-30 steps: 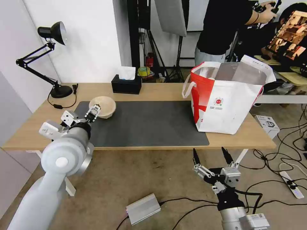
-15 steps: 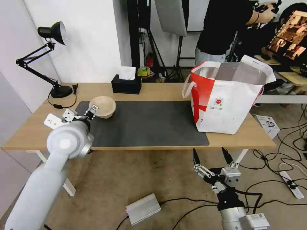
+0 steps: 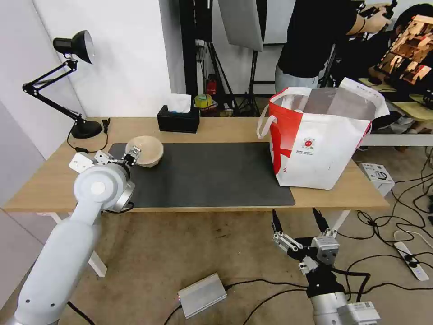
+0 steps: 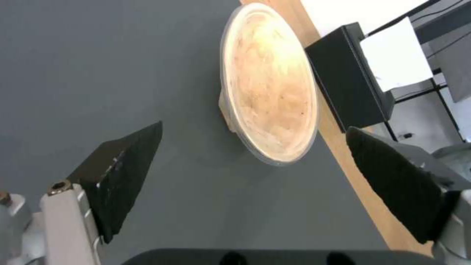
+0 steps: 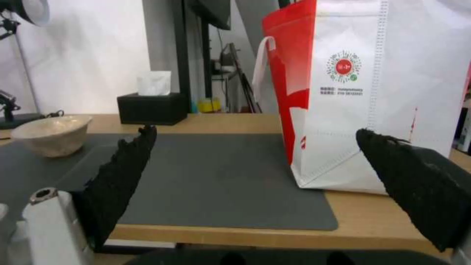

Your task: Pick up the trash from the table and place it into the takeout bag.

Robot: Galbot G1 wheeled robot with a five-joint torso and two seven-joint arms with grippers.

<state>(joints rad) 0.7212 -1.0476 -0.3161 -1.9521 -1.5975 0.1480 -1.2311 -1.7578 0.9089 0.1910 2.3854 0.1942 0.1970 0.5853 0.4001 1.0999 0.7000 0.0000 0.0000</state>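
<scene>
The left gripper point(image 3: 131, 156) hangs over the near-left part of the dark grey mat point(image 3: 203, 174), its two black fingers point(image 4: 123, 173) spread wide apart and holding nothing. Just beyond the fingertips sits the beige paper bowl point(image 4: 267, 84) — upright on the mat, its rim close to the tips but not between them and not touched. From the left wrist camera the bowl lies ahead of the gap between the fingers, nearer one fingertip than the other, and past it stands the black tissue box point(image 4: 348, 73) on the bare wood of the table point(image 3: 40, 185).

The right gripper point(image 3: 297, 221) is parked low, below the table's front edge and in front of the takeout bag point(image 3: 322, 144), with its fingers point(image 5: 117, 180) also spread wide and empty. Seen between those fingers, the mat stretches away across the table; the bag stands upright beyond the right-hand fingertip, off the mat's end, its red side panel and round red logo point(image 5: 343, 66) facing the camera and its foil-lined mouth open at the top. The bowl point(image 5: 51, 134) shows well off beyond the other fingertip — far from this gripper. A black desk lamp point(image 3: 72, 81) stands at the table's far-left corner.
</scene>
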